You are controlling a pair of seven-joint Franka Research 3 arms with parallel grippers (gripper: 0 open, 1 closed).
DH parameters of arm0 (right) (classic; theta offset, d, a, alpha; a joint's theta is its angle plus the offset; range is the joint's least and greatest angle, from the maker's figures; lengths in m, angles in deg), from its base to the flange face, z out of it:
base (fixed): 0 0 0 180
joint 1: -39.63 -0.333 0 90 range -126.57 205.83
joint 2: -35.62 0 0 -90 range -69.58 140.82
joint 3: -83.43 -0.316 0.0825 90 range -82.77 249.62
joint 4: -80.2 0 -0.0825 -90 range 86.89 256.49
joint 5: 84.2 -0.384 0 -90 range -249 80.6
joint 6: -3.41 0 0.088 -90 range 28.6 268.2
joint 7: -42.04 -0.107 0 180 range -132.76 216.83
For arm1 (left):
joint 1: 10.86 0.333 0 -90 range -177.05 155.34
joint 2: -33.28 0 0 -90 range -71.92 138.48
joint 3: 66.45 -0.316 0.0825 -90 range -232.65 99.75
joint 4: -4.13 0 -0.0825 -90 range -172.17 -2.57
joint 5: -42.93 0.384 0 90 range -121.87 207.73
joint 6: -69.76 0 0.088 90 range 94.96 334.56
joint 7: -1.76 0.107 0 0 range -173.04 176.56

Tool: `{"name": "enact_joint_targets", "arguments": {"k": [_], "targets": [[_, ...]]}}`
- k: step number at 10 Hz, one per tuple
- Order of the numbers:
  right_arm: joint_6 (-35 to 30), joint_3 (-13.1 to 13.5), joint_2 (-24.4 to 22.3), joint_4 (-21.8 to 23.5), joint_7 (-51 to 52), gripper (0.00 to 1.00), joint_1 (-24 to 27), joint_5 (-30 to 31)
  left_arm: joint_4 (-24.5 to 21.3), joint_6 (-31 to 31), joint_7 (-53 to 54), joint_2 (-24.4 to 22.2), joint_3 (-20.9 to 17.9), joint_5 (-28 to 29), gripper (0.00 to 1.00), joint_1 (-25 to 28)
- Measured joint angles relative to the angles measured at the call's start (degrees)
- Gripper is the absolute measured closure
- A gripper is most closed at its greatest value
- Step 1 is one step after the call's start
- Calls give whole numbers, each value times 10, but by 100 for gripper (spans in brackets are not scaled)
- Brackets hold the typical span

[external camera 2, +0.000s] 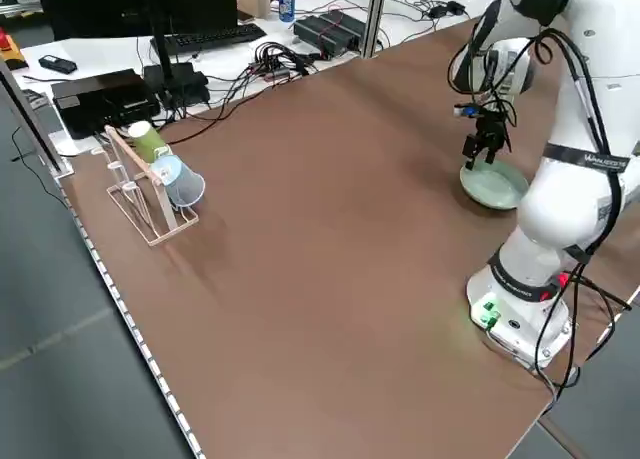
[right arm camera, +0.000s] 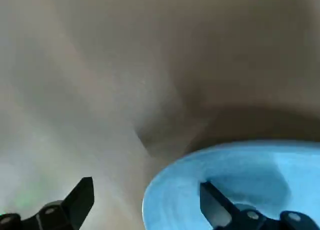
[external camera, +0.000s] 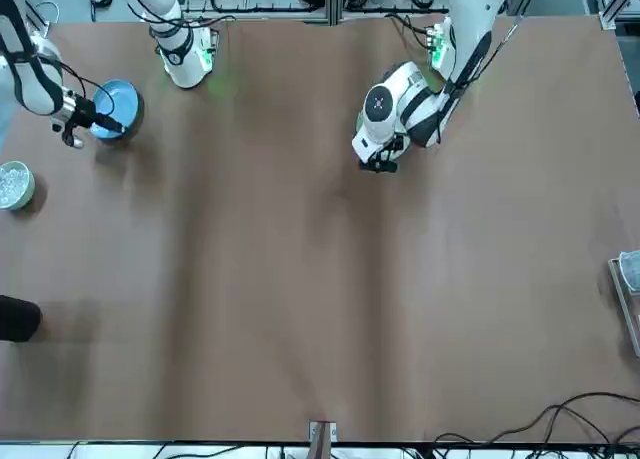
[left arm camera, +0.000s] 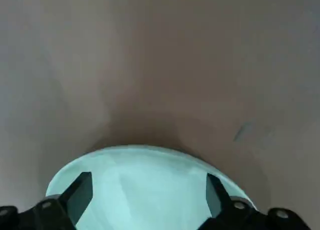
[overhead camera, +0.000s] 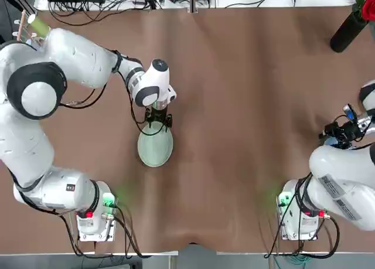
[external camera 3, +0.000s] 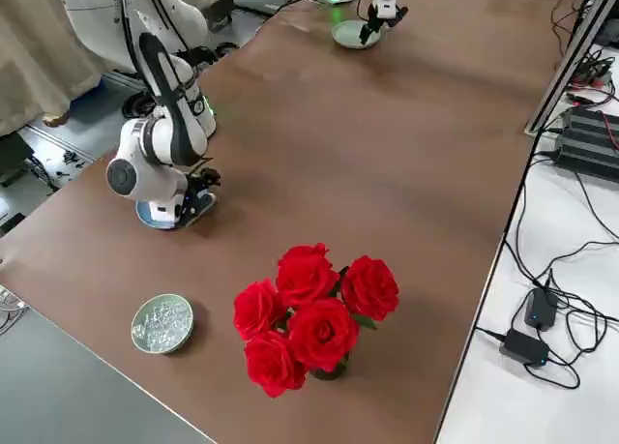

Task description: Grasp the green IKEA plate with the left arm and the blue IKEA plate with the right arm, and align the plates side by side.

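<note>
On the tabletop (overhead camera: 246,181), seen from above with twelve o'clock pointing away from my bases, the green plate (overhead camera: 155,152) lies a little below nine o'clock from the middle. My left jaws (left arm camera: 150,176) are at its twelve o'clock side, and they are wide open. Both tips are over the inside of the plate, apart from each other, with nothing clamped between them. If they touch its surface, I cannot tell.

The blue plate (external camera: 118,99) is at three o'clock from the middle, well apart from the green one, so the two plates are not side by side. My right jaws (right arm camera: 147,182) are also wide open and hold nothing. One tip is over the inside of this plate, and the other one is outside its rim, over the bare surface. Here too I cannot tell about contact.

From the blue plate, a small bowl (external camera 3: 162,323) with clear pieces in it stands at about two o'clock. At two o'clock from the middle there is a black vase (overhead camera: 348,33) with red roses (external camera 3: 319,328). At ten o'clock, near the far corner, a rack (external camera 2: 150,201) carries a green cup (external camera 2: 148,141) and a blue cup (external camera 2: 182,182).
</note>
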Motion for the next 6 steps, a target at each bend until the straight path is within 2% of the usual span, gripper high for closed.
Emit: {"name": "enact_joint_targets", "arguments": {"k": [6], "targets": [[1, -8, 13, -1, 15, 4, -85, -104, 37, 0, 0, 24, -4, 0, 0, 0]]}}
